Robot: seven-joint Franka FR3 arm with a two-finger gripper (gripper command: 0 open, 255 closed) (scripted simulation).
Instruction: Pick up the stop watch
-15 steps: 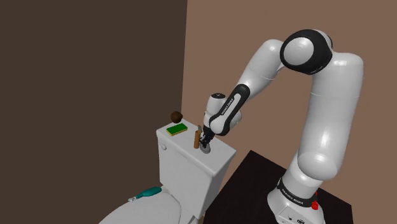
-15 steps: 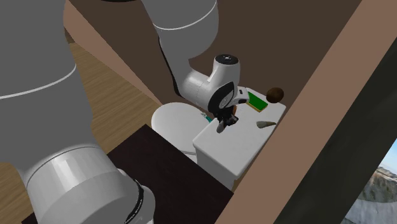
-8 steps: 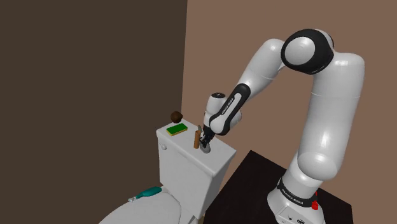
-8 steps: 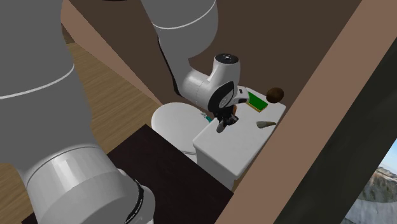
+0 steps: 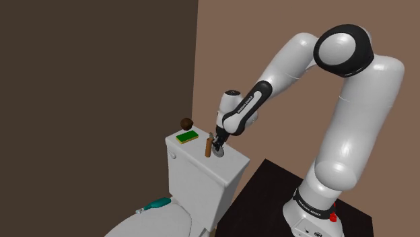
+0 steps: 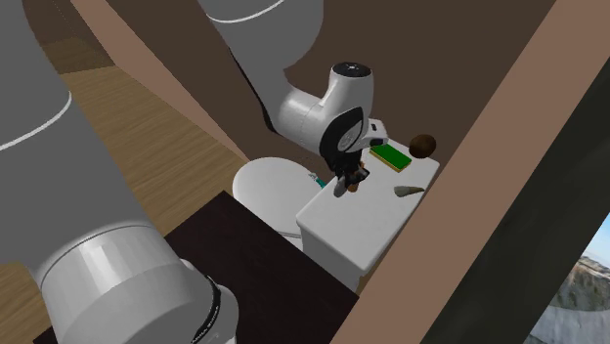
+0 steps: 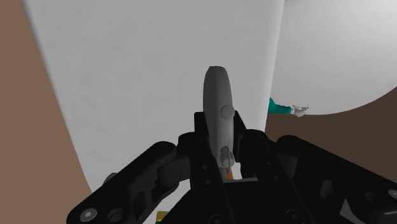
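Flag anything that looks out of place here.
A teal tool lies on the toilet seat, an odd place for it. A green sponge and a brown lump sit on the tank. Nothing looks spilled or broken; the gripper clasps the stop watch.

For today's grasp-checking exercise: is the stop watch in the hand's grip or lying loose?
In its grip: in the wrist view the grey stop watch stands edge-on, clasped between the hand's fingers.
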